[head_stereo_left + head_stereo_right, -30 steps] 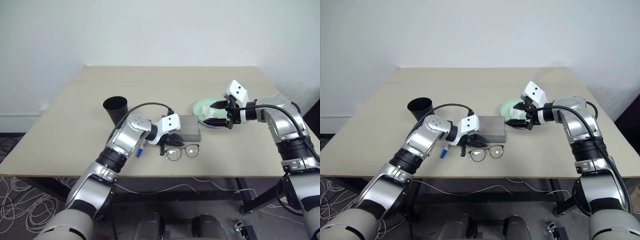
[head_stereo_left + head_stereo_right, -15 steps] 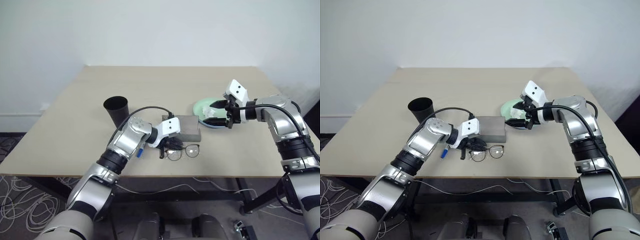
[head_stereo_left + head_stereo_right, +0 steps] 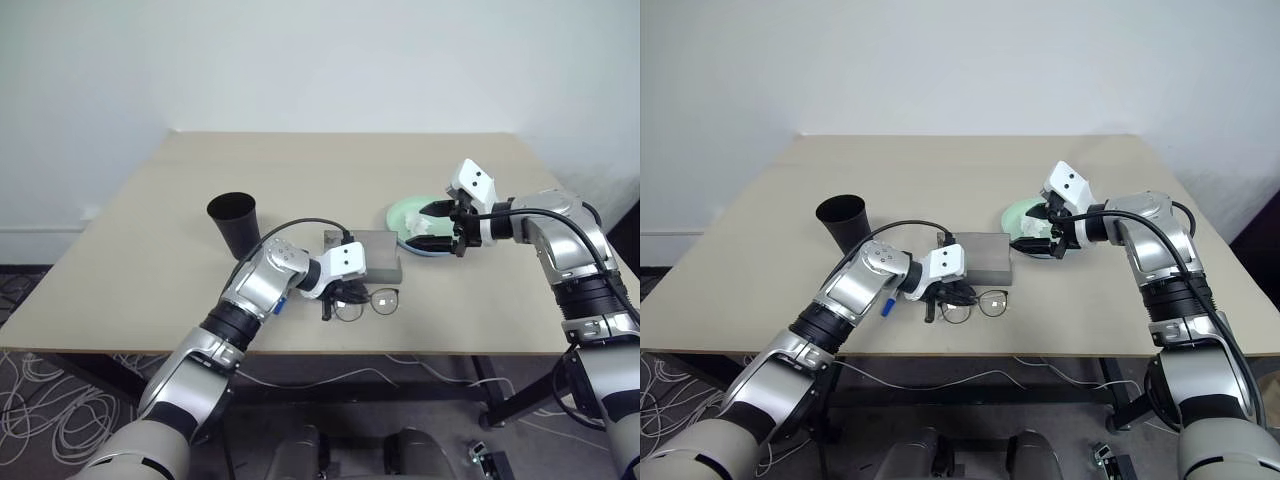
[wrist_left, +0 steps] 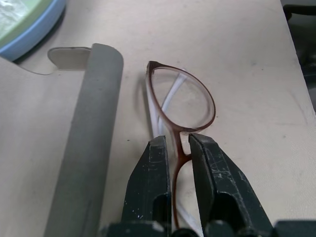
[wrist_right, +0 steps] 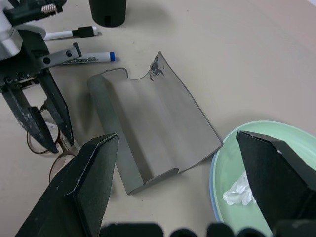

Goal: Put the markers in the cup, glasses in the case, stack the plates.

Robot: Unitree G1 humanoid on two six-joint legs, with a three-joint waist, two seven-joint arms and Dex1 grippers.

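Glasses: the glasses (image 4: 180,106) lie on the table (image 3: 150,230) at its near edge, just in front of the grey case (image 3: 365,255).
Left gripper: the left gripper (image 4: 179,153) is down over the frame with its two black fingers (image 4: 155,168) narrowed on either side of the bridge; the frame sits between them, and it looks loose rather than pinched.
Right gripper: the right gripper (image 5: 177,148) hangs over the right end of the case and the plates, fingers spread wide, holding nothing.
Case: it lies open, its flap folded back, just beyond the glasses.
Handling: I judge the glasses light, thin and easily bent; the lenses would scratch or slip. The bridge is the stiffest spot, so a hold there seems sound.
Risk: the temple arms may snag on the case lip when lifted across.
Plates: the green plate (image 3: 405,215) rests inside the blue plate (image 5: 213,190), with a crumpled white wrapper (image 5: 239,190) in it.
Markers: the markers (image 5: 84,58) lie near the black cup (image 3: 232,222), not yet inside.
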